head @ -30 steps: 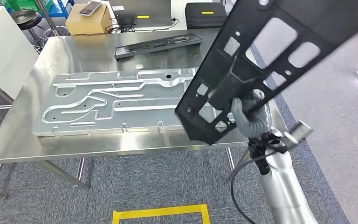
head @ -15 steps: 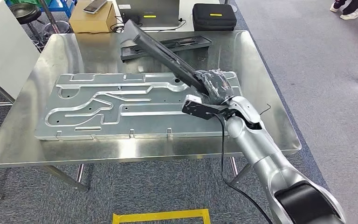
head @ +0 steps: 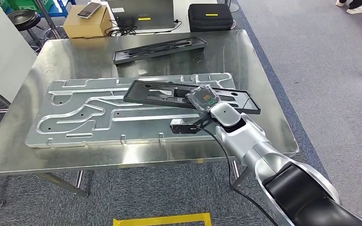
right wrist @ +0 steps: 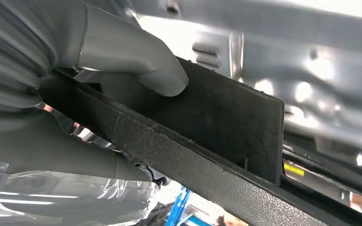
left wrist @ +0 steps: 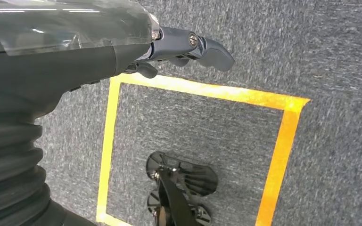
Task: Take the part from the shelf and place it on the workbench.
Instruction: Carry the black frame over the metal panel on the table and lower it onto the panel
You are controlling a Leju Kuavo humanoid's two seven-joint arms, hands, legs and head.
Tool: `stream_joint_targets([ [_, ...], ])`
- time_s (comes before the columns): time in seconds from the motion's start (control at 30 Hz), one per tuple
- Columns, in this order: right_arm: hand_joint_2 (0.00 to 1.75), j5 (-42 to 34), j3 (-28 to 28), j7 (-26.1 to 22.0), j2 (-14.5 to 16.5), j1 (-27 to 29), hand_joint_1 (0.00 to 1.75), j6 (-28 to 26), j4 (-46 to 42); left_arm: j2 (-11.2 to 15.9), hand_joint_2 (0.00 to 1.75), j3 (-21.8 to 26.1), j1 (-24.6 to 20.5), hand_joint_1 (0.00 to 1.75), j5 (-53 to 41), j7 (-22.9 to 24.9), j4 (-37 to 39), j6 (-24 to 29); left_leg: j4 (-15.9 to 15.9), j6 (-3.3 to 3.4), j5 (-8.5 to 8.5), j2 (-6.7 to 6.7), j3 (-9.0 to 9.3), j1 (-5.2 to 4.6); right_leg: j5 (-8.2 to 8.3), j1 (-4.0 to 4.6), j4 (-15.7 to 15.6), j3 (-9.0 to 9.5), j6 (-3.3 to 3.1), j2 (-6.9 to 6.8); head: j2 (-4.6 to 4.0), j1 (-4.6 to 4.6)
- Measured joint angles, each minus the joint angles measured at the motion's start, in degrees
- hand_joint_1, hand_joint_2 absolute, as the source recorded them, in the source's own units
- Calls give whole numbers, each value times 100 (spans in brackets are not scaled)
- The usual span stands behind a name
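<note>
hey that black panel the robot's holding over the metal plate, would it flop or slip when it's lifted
The black panel looks stiff: gripped near its middle by the right robot hand, it spans straight. Its many cutouts suggest it is light. Its grainy surface, seen in the right wrist view, probably resists slipping.

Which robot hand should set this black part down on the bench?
Right. The right robot hand already grips the black part over the workbench; the left robot hand hangs above the floor.

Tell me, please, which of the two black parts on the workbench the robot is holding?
The nearer black part, lying across the silver plate, gripped by the right hand. The other black part lies untouched at the far edge.
</note>
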Motion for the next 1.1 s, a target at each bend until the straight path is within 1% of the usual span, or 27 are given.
stream_joint_targets([
  [0.03,175,89,52,36,12,3,175,-31,66,3,175,-6,2,0,-8,-29,0,-10,-415,10,225,2,183,3,-25,-1,13,21,17,3,0,0],
  [0.07,175,170,101,59,21,5,175,-90,128,5,175,-13,0,0,-18,-63,0,-18,-802,25,375,1,372,-3,-53,9,30,32,39,7,0,0],
  [0.1,175,238,145,72,28,9,175,-168,185,7,175,-21,-3,0,-28,-98,0,-22,-1080,52,459,-3,509,-9,-74,19,47,34,62,10,0,0],
  [0.13,175,298,188,76,33,19,175,-259,237,8,175,-30,-6,0,-38,-133,0,-22,-1226,80,472,-6,581,-16,-88,28,57,32,88,13,0,0],
  [0.23,175,436,281,67,41,80,175,-518,357,7,175,-74,-7,0,-67,-210,0,-3,-1283,187,452,-10,610,-17,-116,28,66,33,178,12,0,0],
  [0.27,175,480,300,66,43,99,175,-602,388,7,175,-93,-9,0,-83,-226,0,9,-1303,228,458,-7,624,-10,-176,24,140,8,210,9,0,1],
  [0.3,175,529,321,65,45,117,175,-691,420,8,175,-110,-14,0,-98,-240,0,29,-1324,262,464,-4,638,-2,-294,19,327,-73,240,7,0,1],
  [0.33,175,579,341,63,49,137,175,-774,450,8,175,-121,-18,0,-119,-248,0,53,-1334,285,465,-1,647,1,-457,12,632,-217,260,4,0,1],
  [0.4,175,692,396,61,60,203,175,-933,512,10,175,-131,-22,0,-144,-262,0,90,-1334,307,456,4,650,-2,-776,8,1411,-620,283,3,0,1],
  [0.43,175,752,417,60,69,247,175,-1006,538,10,175,-134,-20,0,-154,-276,0,102,-1333,310,453,3,653,-4,-819,7,1653,-762,286,3,0,1],
  [0.47,175,815,436,56,81,284,175,-1080,561,10,175,-138,-17,0,-162,-297,0,112,-1330,310,449,1,659,-6,-750,8,1684,-803,279,3,0,1],
  [0.5,175,867,450,50,97,306,175,-1139,578,10,175,-143,-15,0,-169,-319,0,126,-1327,305,443,-1,668,-8,-581,11,1477,-727,261,2,0,1],
  [0.53,131,914,461,38,120,316,131,-1190,592,10,175,-151,-15,0,-180,-343,0,142,-1324,295,435,-2,682,-11,-350,16,1077,-547,231,2,0,1],
  [0.57,87,946,471,14,146,317,87,-1222,605,9,175,-159,-16,0,-192,-363,0,157,-1322,281,426,-2,693,-15,-170,26,651,-350,197,0,0,1],
  [0.6,44,963,479,-17,179,318,44,-1238,616,8,175,-166,-20,0,-201,-378,0,173,-1318,261,418,0,700,-24,-40,41,309,-193,168,-1,0,1],
  [0.63,0,974,486,-58,213,322,0,-1250,628,8,175,-172,-22,0,-210,-392,0,190,-1318,235,413,2,702,-29,24,58,98,-96,143,-1,0,1],
  [0.7,0,974,493,-132,273,342,0,-1269,654,10,175,-180,-20,0,-224,-409,0,219,-1331,174,417,4,704,-33,40,85,27,-75,113,4,0,1],
  [0.77,0,963,494,-174,326,364,0,-1286,678,16,175,-200,-12,0,-246,-416,1,246,-1289,113,373,5,688,-27,70,58,-17,-54,58,2,0,1],
  [0.8,0,955,494,-190,354,369,0,-1294,688,19,131,-215,-9,0,-258,-420,2,262,-1153,82,278,5,634,-25,86,43,-44,-41,23,-3,0,0],
  [0.83,0,941,494,-202,380,374,0,-1306,696,23,87,-231,-5,0,-271,-423,2,280,-893,53,119,5,524,-20,98,30,-66,-29,-5,-8,0,0],
  [0.9,0,909,494,-218,407,384,0,-1345,710,28,0,-252,5,0,-292,-427,3,309,-137,2,-252,5,196,-10,96,35,-68,-26,-34,-12,0,0],
  [0.93,0,895,494,-216,411,390,0,-1375,716,31,0,-258,13,0,-304,-426,3,314,169,-17,-357,6,59,-5,95,35,-66,-24,-35,-12,0,0],
  [0.97,0,885,491,-208,409,391,0,-1411,722,31,0,-263,23,0,-317,-424,4,317,285,-30,-353,7,10,1,94,34,-64,-20,-33,-9,0,0],
  [1.0,0,880,485,-195,406,392,0,-1445,726,33,0,-266,30,0,-328,-422,4,320,166,-37,-239,8,75,11,90,32,-59,-14,-28,-5,0,0],
  [1.03,0,878,473,-175,403,392,0,-1484,728,36,0,-268,32,0,-338,-420,4,323,-172,-37,-47,10,248,22,83,30,-51,-7,-18,2,0,0],
  [1.07,0,878,456,-155,401,393,0,-1521,729,39,0,-269,28,0,-343,-416,4,327,-602,-30,127,12,462,33,73,30,-38,-3,-2,8,0,0],
  [1.1,0,880,435,-135,396,393,0,-1562,729,43,0,-271,19,0,-348,-408,5,332,-972,-5,253,11,648,30,61,40,-17,-8,22,14,0,0],
])
